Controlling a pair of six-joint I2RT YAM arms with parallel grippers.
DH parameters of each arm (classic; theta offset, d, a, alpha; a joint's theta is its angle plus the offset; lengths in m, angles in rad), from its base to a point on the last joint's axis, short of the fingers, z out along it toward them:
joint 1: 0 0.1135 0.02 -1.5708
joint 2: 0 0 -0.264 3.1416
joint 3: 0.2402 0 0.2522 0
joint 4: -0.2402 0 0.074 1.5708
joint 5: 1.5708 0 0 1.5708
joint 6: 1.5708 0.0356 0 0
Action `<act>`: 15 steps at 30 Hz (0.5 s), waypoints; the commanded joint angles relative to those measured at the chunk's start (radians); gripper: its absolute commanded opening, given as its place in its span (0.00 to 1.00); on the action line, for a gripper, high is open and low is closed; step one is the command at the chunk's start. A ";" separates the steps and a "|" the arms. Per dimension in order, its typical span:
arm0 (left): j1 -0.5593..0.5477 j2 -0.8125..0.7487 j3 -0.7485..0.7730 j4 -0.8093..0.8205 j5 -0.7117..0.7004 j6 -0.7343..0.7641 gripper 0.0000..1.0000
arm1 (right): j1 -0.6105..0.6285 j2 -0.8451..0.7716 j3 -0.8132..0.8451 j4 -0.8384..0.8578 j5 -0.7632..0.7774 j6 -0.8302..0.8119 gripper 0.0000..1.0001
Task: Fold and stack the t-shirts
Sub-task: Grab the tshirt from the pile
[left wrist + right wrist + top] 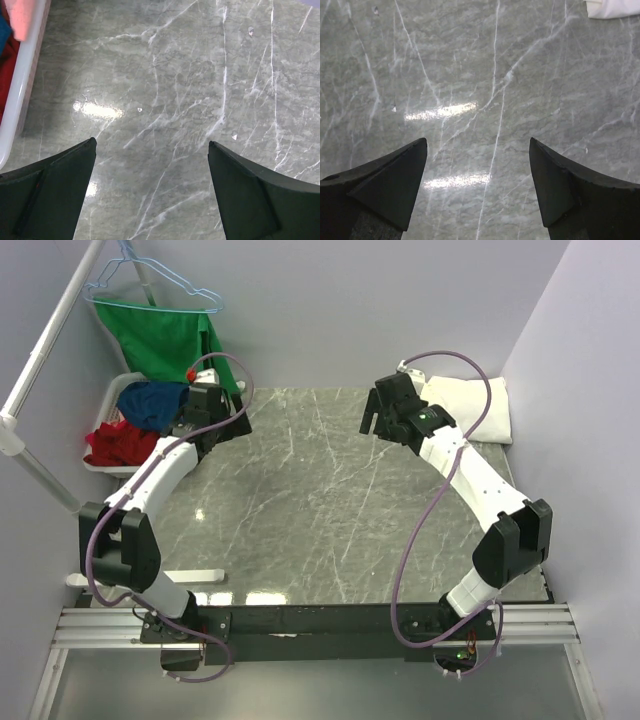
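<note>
We judge the step in hand to be fetching the next shirt. The white t-shirt (470, 405) lies as a tidy folded pad in the upper right of the top view, on the far corner of the tabletop (320, 500). The navy t-shirt (152, 400) is bunched in the white basket (108, 408) at the upper left, on top of a red garment (115, 440). The left tool (152, 145) has its fingers spread apart with nothing between them. It hangs over bare marble just beside the basket, whose rim runs down the left edge of its wrist view. The right tool (477, 141) is likewise spread and empty over bare marble, with a corner of the white shirt showing at the upper right of its wrist view. To do this well, we would carry the left tool across the rim toward the upper left and come down on the highest fold of navy cloth. We would pinch only that cloth, since the red garment lies right against it and could come up too. The lift should go high enough for the trailing cloth to clear the rim, so the light basket is not dragged along. The shirt then belongs on the open middle of the tabletop, well apart from the white one, where both tools can reach to spread it. We cannot see the collar, hem or any print in the heap, so finding them has to wait until the cloth lies flat.
</note>
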State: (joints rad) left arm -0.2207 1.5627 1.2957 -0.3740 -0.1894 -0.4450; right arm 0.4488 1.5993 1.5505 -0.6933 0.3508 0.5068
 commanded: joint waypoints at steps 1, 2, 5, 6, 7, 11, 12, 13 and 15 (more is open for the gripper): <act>-0.008 -0.072 -0.027 0.038 -0.027 0.019 0.99 | -0.005 -0.050 -0.015 0.031 0.001 -0.007 0.89; -0.008 -0.081 -0.030 0.038 -0.028 0.017 1.00 | -0.005 -0.048 -0.018 0.032 -0.001 -0.007 0.89; -0.009 -0.076 -0.023 0.023 -0.036 0.011 0.99 | -0.005 -0.053 -0.024 0.038 -0.006 -0.007 0.89; -0.009 -0.073 -0.019 0.017 -0.041 0.009 0.99 | -0.005 -0.055 -0.024 0.038 -0.004 -0.007 0.89; -0.009 -0.072 -0.018 0.009 -0.044 0.006 0.99 | -0.005 -0.055 -0.023 0.038 -0.004 -0.007 0.89; -0.009 -0.056 0.004 -0.012 -0.065 -0.003 0.99 | -0.005 -0.053 -0.009 0.038 -0.001 -0.007 0.89; -0.009 -0.053 0.007 -0.013 -0.073 -0.006 0.99 | -0.004 -0.053 -0.007 0.037 0.000 -0.005 0.89; -0.009 -0.050 0.010 -0.013 -0.090 -0.012 0.99 | -0.005 -0.052 -0.006 0.035 0.001 -0.007 0.89; -0.009 -0.044 0.025 -0.017 -0.137 -0.020 0.99 | -0.005 -0.050 -0.001 0.031 0.005 -0.007 0.89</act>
State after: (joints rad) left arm -0.2241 1.5196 1.2686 -0.3862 -0.2451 -0.4503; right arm 0.4488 1.5963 1.5295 -0.6868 0.3466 0.5068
